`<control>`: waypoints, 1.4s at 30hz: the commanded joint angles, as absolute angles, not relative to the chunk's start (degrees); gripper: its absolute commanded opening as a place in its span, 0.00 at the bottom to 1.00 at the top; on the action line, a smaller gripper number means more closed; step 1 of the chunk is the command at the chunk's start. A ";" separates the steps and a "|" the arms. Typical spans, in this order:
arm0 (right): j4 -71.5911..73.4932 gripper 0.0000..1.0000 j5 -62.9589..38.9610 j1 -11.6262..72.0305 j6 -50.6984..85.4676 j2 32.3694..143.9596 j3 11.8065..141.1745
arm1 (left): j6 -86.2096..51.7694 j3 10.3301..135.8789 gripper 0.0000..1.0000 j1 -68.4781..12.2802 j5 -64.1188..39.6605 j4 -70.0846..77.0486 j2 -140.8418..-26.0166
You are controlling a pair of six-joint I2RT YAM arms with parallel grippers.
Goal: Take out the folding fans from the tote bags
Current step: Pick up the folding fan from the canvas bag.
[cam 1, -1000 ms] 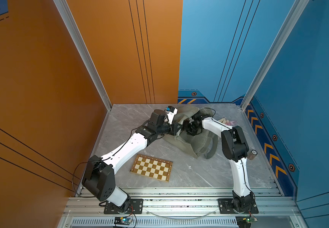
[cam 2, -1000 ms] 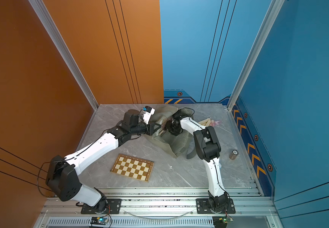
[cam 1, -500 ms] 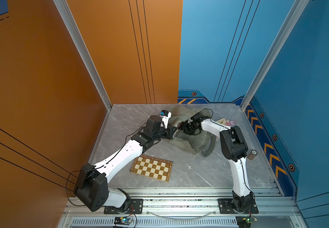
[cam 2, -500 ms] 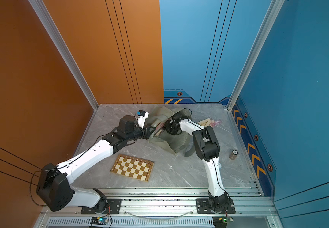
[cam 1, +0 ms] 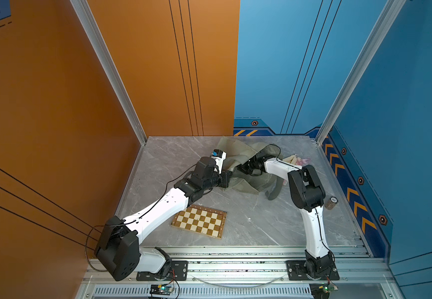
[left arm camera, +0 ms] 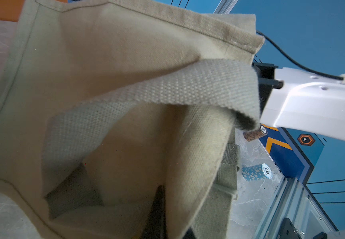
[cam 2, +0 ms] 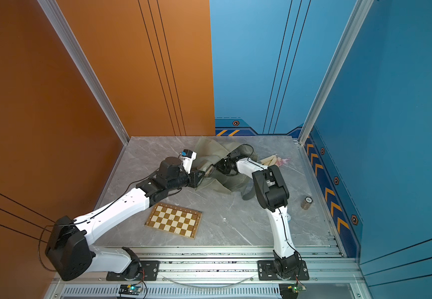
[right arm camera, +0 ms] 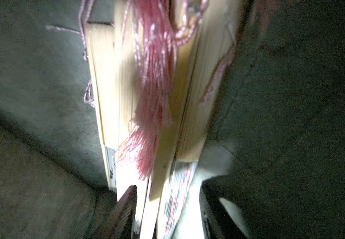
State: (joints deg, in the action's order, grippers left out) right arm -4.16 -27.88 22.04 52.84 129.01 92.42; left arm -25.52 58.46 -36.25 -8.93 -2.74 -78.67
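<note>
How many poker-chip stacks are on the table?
2. A brown stack by the blue side wall; a blue stack nearer the front rail, beside the right arm. The tote bag may hide others.

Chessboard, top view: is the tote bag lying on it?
No, the chessboard lies apart from the tote bag, with bare table between them.
</note>
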 commanded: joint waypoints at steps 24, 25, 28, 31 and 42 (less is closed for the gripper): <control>-4.09 0.59 -33.79 17.96 39.66 127.22 88.47 | -25.27 66.22 0.00 -30.63 -13.97 -4.96 -82.31; -0.64 0.60 -35.03 17.72 41.74 127.18 87.56 | -24.93 66.15 0.00 -31.59 -13.52 -5.37 -82.95; 9.48 0.63 -37.03 16.90 50.02 127.76 85.75 | -25.05 64.97 0.00 -34.38 -12.06 -6.77 -84.47; 12.21 0.65 -37.09 16.55 54.35 128.97 87.03 | -26.33 63.18 0.00 -36.64 -10.15 -6.99 -84.47; 19.38 0.73 -34.43 16.08 71.39 135.88 90.84 | -28.30 57.45 0.00 -37.77 -4.75 -7.29 -79.61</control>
